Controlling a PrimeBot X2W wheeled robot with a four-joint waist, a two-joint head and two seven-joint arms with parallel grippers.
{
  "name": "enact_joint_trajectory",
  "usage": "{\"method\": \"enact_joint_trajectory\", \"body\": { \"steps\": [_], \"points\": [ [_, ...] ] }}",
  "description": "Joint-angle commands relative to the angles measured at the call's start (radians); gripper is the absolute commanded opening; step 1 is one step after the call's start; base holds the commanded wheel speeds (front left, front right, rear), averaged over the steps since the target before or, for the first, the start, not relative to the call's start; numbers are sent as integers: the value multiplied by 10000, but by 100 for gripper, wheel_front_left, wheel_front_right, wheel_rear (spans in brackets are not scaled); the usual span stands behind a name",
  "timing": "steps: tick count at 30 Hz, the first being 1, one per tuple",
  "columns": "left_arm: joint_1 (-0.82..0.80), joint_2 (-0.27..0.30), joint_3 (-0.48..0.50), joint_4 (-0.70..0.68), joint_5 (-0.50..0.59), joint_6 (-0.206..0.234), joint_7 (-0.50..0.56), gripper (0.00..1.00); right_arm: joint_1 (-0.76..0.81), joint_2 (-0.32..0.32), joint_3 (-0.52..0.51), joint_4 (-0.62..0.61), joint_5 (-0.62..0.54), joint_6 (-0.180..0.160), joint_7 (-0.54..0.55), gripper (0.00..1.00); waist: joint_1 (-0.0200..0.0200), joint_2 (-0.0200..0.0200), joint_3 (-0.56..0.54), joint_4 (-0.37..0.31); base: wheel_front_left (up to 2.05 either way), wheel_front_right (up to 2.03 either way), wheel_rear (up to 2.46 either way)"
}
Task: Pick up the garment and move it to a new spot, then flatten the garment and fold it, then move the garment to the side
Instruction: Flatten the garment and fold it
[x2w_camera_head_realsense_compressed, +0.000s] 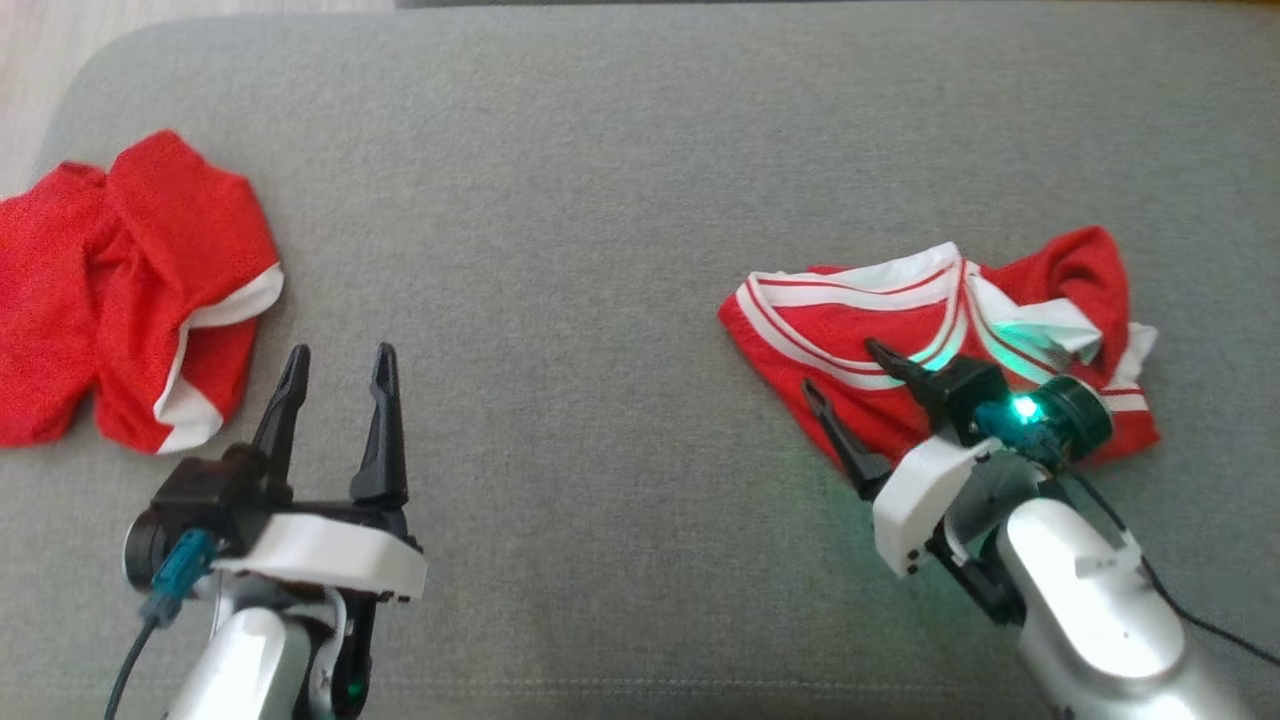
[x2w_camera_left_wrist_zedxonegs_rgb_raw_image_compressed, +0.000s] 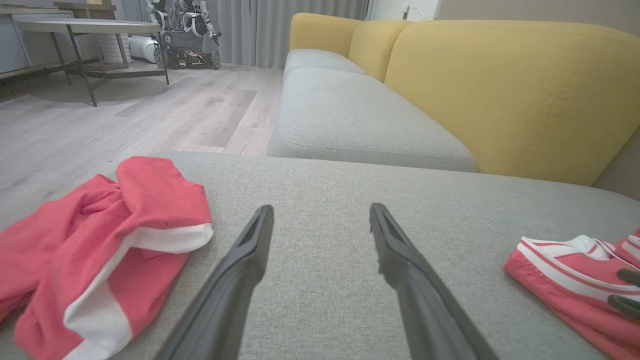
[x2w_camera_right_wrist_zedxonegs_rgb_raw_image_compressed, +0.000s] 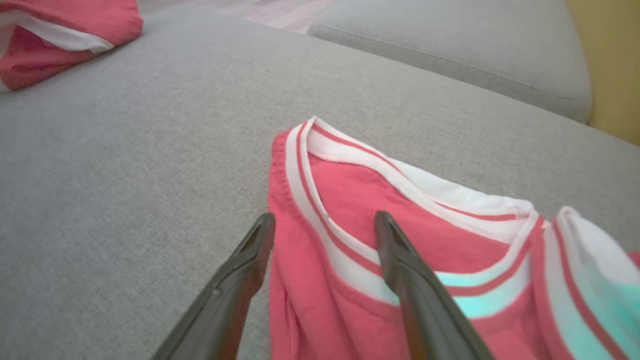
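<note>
A crumpled red jersey (x2w_camera_head_realsense_compressed: 850, 320) with white and red striped trim lies on the right of the grey cushion (x2w_camera_head_realsense_compressed: 600, 250). My right gripper (x2w_camera_head_realsense_compressed: 840, 366) is open low over the jersey's near left edge. In the right wrist view the right gripper (x2w_camera_right_wrist_zedxonegs_rgb_raw_image_compressed: 324, 220) straddles the jersey's (x2w_camera_right_wrist_zedxonegs_rgb_raw_image_compressed: 350, 195) striped border, one finger beside the cloth and one above it. A second red garment, shorts (x2w_camera_head_realsense_compressed: 130, 290) with white trim, sits bunched at the far left. My left gripper (x2w_camera_head_realsense_compressed: 342, 352) is open over bare cushion just right of the shorts (x2w_camera_left_wrist_zedxonegs_rgb_raw_image_compressed: 100, 235), holding nothing.
The cushion's left edge curves down to a wooden floor (x2w_camera_left_wrist_zedxonegs_rgb_raw_image_compressed: 150, 110). A yellow backrest (x2w_camera_left_wrist_zedxonegs_rgb_raw_image_compressed: 500, 90) rises behind the neighbouring seat (x2w_camera_left_wrist_zedxonegs_rgb_raw_image_compressed: 350, 115). A table (x2w_camera_left_wrist_zedxonegs_rgb_raw_image_compressed: 85, 27) and another robot (x2w_camera_left_wrist_zedxonegs_rgb_raw_image_compressed: 185, 35) stand far off. A wide stretch of cushion lies between the two garments.
</note>
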Motion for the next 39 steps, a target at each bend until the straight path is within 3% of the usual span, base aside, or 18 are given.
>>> {"method": "enact_joint_trajectory", "body": {
  "steps": [1,2,3,4,11,18,23,31,39],
  "points": [
    [-492,93,353,-254,116,-42,-123,100,-269,-92,137,-166,109,-7,31,100,0,0,70,90,0,0,0],
    [-537,56,359,-213,121,-63,-138,100,-346,-114,208,2,199,-7,113,100,0,0,80,124,0,0,0],
    [-573,17,367,-175,123,-83,-151,100,-417,-146,268,161,271,-7,213,26,0,0,86,157,0,0,0],
    [-602,-18,372,-137,130,-105,-161,100,-470,-181,317,327,339,-7,356,0,0,0,82,187,0,0,0],
    [-605,-202,485,33,179,-231,-200,100,-765,-159,606,244,792,-7,420,0,0,0,-78,283,0,0,0],
    [-525,-278,688,-36,288,-310,-207,100,-1303,160,1184,-1447,1138,-7,-294,0,0,0,-168,227,0,0,0],
    [-500,-345,791,-89,375,-387,-208,100,-1823,686,1040,-2729,1260,-7,-944,0,0,0,-155,52,0,0,0],
    [-457,-415,866,-52,502,-506,-209,100,-918,1243,-1604,-3848,1107,-7,-1149,0,0,0,-124,-496,0,0,0],
    [-586,-426,888,-50,600,-602,-210,100,1451,1373,-4749,-3236,587,-7,-497,0,0,0,74,-934,0,0,0]
  ]
}}
